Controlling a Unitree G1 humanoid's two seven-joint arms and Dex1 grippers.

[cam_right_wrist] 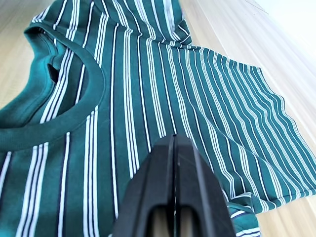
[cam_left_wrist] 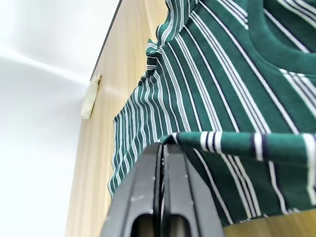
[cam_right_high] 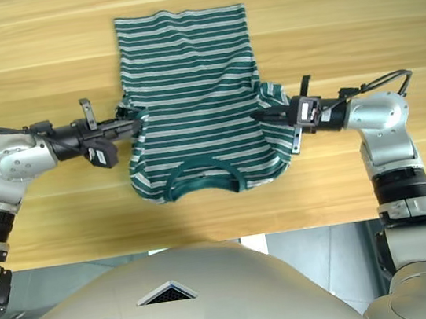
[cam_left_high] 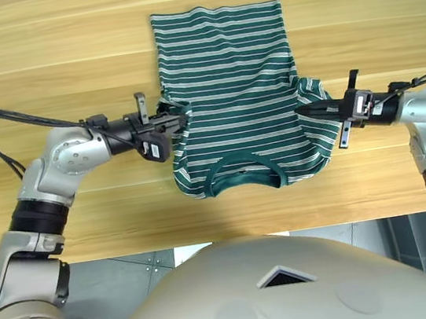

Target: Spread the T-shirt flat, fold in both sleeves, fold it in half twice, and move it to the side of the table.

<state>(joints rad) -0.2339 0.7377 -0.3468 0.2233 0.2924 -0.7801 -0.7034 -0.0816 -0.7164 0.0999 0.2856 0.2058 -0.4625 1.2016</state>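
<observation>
Green-striped T-shirt (cam_left_high: 226, 86): flat on wooden table (cam_left_high: 49, 63), collar toward robot, sleeves bunched at its sides. Left gripper (cam_left_high: 183, 118): fingers pressed together, pinching left sleeve edge. Right gripper (cam_left_high: 301, 109): fingers together at right sleeve; hold on cloth unclear.

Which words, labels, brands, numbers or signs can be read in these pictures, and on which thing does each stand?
No text can be read.
T-shirt: stripes only, no print.
Small dark mark inside the collar, perhaps a tag: too small to read.
Pale patches by the left gripper and the right gripper: too small to read.
</observation>
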